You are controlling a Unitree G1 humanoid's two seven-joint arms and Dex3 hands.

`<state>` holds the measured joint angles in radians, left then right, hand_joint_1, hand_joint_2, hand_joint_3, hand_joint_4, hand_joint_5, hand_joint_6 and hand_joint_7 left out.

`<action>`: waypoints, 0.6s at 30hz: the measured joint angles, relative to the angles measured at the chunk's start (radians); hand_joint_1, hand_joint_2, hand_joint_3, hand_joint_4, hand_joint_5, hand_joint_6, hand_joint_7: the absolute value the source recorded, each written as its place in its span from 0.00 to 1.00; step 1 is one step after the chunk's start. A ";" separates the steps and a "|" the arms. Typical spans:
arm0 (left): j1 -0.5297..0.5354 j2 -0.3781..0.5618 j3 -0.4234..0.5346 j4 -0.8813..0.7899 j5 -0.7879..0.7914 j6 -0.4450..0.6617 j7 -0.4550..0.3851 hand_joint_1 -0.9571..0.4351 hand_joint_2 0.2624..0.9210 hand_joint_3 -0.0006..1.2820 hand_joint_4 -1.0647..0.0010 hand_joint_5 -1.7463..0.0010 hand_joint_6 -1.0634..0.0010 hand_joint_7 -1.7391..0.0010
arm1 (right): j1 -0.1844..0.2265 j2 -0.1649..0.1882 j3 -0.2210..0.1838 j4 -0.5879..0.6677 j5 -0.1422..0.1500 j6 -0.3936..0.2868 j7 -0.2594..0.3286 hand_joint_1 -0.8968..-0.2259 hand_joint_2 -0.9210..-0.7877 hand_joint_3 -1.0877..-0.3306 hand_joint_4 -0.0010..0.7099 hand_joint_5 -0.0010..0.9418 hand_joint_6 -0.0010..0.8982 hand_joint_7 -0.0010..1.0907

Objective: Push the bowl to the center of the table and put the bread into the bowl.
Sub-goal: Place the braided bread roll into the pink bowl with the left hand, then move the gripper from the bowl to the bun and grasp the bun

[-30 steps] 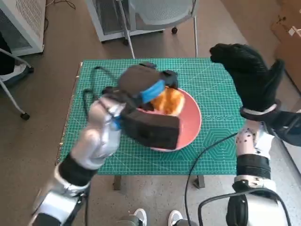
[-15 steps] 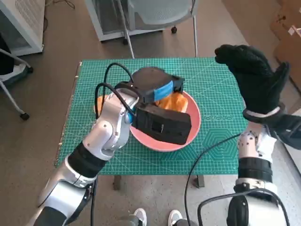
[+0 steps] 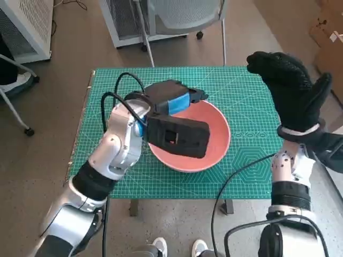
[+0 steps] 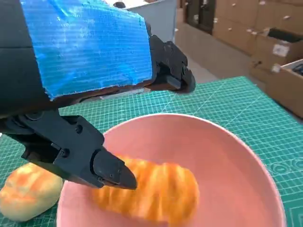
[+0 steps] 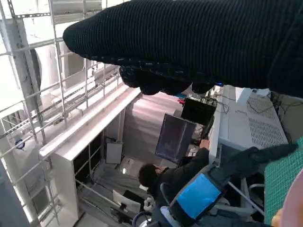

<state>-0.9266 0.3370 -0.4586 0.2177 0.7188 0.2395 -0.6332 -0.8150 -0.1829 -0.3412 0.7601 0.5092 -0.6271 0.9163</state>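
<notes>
The left hand [image 4: 90,85] hangs open over the pink bowl [image 3: 214,147]; one bread [image 4: 156,191] lies inside. The right hand [image 3: 292,91] is raised at 3 o'clock, open, empty.

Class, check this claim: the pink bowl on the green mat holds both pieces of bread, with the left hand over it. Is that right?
Not quite. The pink bowl holds only one bread; the second bread lies outside it on the green mat, as the left wrist view shows. The rest stands: the left hand is over the bowl.
</notes>
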 measured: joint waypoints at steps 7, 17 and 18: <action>0.028 0.019 0.029 -0.028 -0.039 -0.007 -0.003 0.42 0.78 0.01 1.00 1.00 0.78 0.99 | 0.000 0.003 0.008 0.001 -0.001 0.000 -0.004 0.38 0.00 0.52 0.38 0.00 0.41 0.00; 0.089 0.109 0.108 -0.237 -0.053 0.074 -0.066 0.47 0.72 0.00 1.00 1.00 0.77 0.99 | 0.000 0.008 0.020 -0.002 -0.002 0.005 -0.008 0.36 0.00 0.52 0.39 0.00 0.41 0.00; 0.093 0.122 0.120 -0.257 -0.053 0.081 -0.071 0.48 0.70 0.00 1.00 1.00 0.77 0.99 | 0.000 0.007 0.021 -0.003 -0.001 0.007 -0.008 0.36 0.00 0.52 0.39 0.00 0.41 0.00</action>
<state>-0.8336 0.4589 -0.3385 -0.0393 0.6656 0.3210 -0.7046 -0.8148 -0.1757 -0.3206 0.7572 0.5078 -0.6206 0.9086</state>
